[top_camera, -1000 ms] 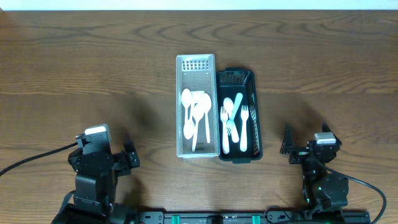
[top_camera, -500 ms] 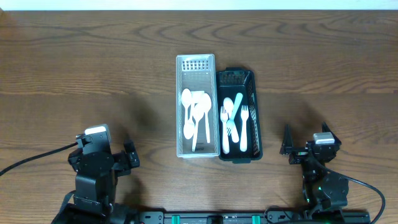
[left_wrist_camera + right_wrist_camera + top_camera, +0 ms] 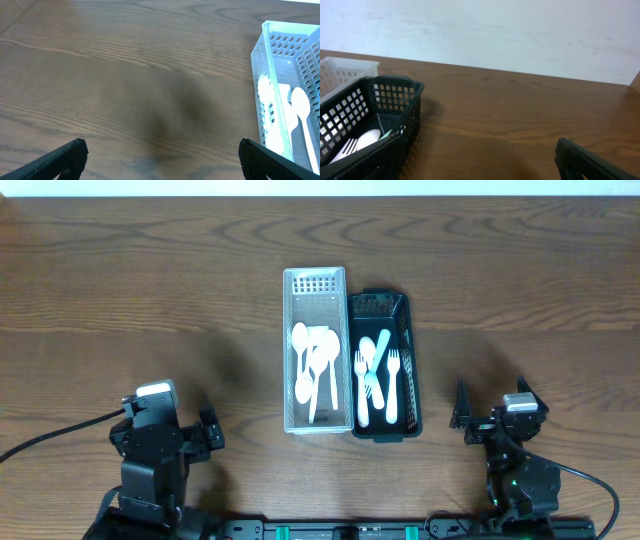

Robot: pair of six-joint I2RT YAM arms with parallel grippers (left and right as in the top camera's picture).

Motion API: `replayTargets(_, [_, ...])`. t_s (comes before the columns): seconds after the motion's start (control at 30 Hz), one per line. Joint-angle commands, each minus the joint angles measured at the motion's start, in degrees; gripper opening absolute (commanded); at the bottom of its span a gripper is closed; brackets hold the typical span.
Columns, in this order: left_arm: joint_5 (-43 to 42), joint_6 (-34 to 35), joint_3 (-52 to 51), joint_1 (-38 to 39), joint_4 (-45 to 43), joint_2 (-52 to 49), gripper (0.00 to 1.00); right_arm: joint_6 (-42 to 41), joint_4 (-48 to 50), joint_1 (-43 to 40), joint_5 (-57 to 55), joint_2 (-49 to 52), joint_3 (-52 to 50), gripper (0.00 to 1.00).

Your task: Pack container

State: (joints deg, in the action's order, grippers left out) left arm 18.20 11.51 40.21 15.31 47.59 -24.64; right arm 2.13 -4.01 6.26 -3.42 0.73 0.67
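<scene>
A white slotted basket [image 3: 290, 350] in the middle of the table holds several white spoons [image 3: 316, 365]. A black slotted basket [image 3: 412, 370] stands against its right side and holds white forks [image 3: 366, 375] and a pale green utensil [image 3: 382, 350]. My left gripper [image 3: 208, 432] rests open and empty at the front left. My right gripper [image 3: 466, 418] rests open and empty at the front right. The left wrist view shows the white basket [image 3: 260, 60] at its right edge and bare wood between my fingers. The right wrist view shows the black basket [image 3: 395, 92] at left.
Dark wooden table [image 3: 150, 290] all round the baskets. A white wall [image 3: 495, 30] lies beyond the table's far edge. A black cable [image 3: 50, 435] runs off left from the left arm.
</scene>
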Motion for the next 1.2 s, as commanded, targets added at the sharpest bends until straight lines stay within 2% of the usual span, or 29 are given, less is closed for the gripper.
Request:
replayTargets(0.0, [0.35, -0.96, 0.07, -2.56, 0.55, 0.72, 0.98, 0.72, 0.02, 0.52, 0.24, -0.39, -0.37, 0.99])
replayTargets(0.2, [-1.64, -1.81, -0.09, -10.08, 6.51, 7.76, 0.98, 0.72, 0.02, 0.52, 0.24, -0.39, -0.37, 0.99])
replayTargets(0.37, [-2.56, -10.54, -5.01, -11.50, 4.37, 17.00, 0.98, 0.72, 0.02, 0.52, 0.24, -0.39, -0.37, 0.99])
replayTargets(0.43, [-4.85, -13.90, -8.52, -11.50, 1.01, 19.65, 0.98, 0.72, 0.02, 0.52, 0.24, -0.39, -0.37, 0.99])
replayTargets(0.6, [-12.68, -20.94, -19.30, -11.50, -16.92, 22.32, 0.98, 0.70, 0.02, 0.52, 0.24, -0.39, -0.37, 0.99])
replayTargets(0.73, [-15.32, -22.51, -26.36, -11.50, -30.75, 22.62, 0.98, 0.72, 0.02, 0.52, 0.24, -0.39, -0.37, 0.99])
replayTargets(0.83, [-16.92, -23.02, -30.93, -11.50, -37.70, 24.28, 0.98, 0.72, 0.02, 0.52, 0.24, -0.39, -0.37, 0.99])
replayTargets(0.97, [-19.37, -20.61, -36.35, -11.50, -43.74, 24.55, 0.98, 0.72, 0.02, 0.52, 0.24, -0.39, -0.37, 0.99])
replayTargets(1.17, [-23.58, -17.55, -40.00, -11.50, -43.87, 24.55, 0.98, 0.72, 0.02, 0.52, 0.24, -0.39, -0.37, 0.99])
